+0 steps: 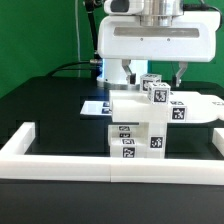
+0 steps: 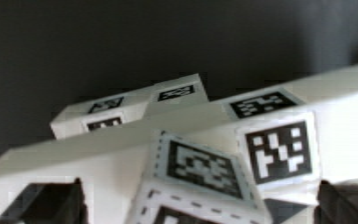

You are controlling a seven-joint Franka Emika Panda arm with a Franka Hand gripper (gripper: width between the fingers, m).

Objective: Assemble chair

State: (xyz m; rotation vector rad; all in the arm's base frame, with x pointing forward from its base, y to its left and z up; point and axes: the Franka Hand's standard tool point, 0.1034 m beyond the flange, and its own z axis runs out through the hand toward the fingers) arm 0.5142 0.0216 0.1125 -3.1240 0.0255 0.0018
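- Starting at the gripper (image 2: 179, 205): in the wrist view we see two dark fingertips (image 2: 51, 200) low at either corner, spread wide, with white tagged blocks filling the space between them. We cannot tell whether the pads touch anything, so we would not call this a pinch.
- In the exterior view the fingers hang below the arm's white housing (image 1: 155, 42), one on either side of the top blocks.
- The chair (image 1: 150, 115) stands partly built at the middle of the black table (image 1: 40, 105), a stack of chunky white blocks with tags facing several ways. The small tagged pieces on top sit at 12 o'clock of the stack, directly under the arm.
- One long white piece reaches from the stack toward 3 o'clock, tilted a little.
- The marker board (image 1: 95, 106) lies flat at 9 o'clock from the chair, just beside it.
- The white border rail (image 1: 60, 155) runs along the 6 o'clock edge, close to the chair's base.
- Risks, as we judge them: the top pieces look loosely seated, so an off-centre closing could twist or topple them; a downward push could tip the stack toward the rail; the wrist picture is blurred, so alignment is hard to confirm.
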